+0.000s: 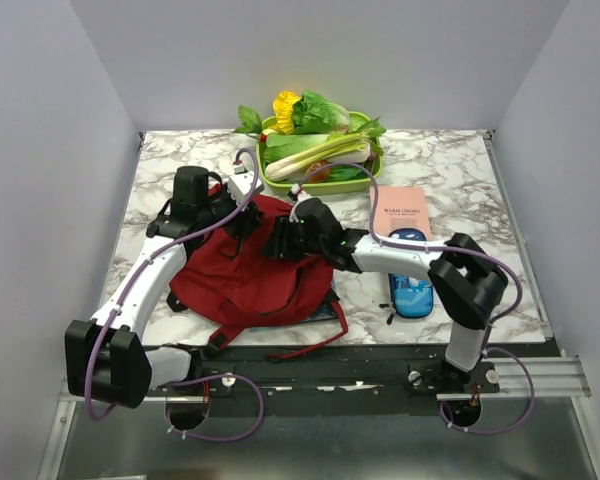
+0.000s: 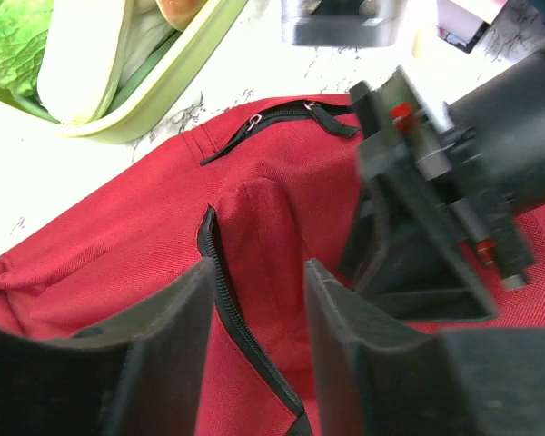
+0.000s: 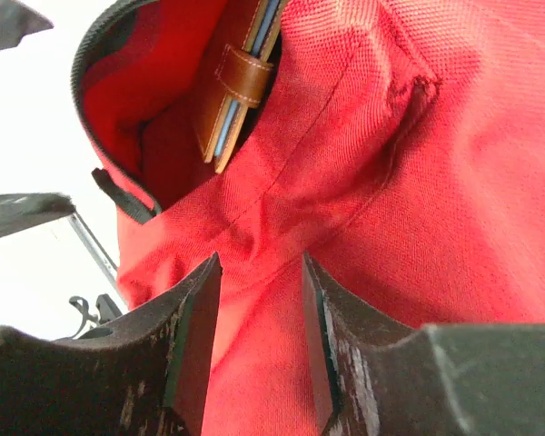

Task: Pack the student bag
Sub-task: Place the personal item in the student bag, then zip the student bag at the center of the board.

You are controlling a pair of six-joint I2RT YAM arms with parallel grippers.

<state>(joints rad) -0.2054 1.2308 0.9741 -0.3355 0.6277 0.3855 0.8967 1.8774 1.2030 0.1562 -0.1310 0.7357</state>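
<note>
Well, left claw (image 2: 259,277), right claw (image 3: 260,268) (both agape) above rumpled woven student bag (image 1: 258,283)

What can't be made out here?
Top view: cover text on the pink rectangular book too small; blue zipped pencil case partly behind the right arm.
Right wrist view: brown leather-strapped notebook mostly hidden inside the dark red fabric backpack.
Left wrist view: light green plastic tray cut off by the frame edge.
</note>
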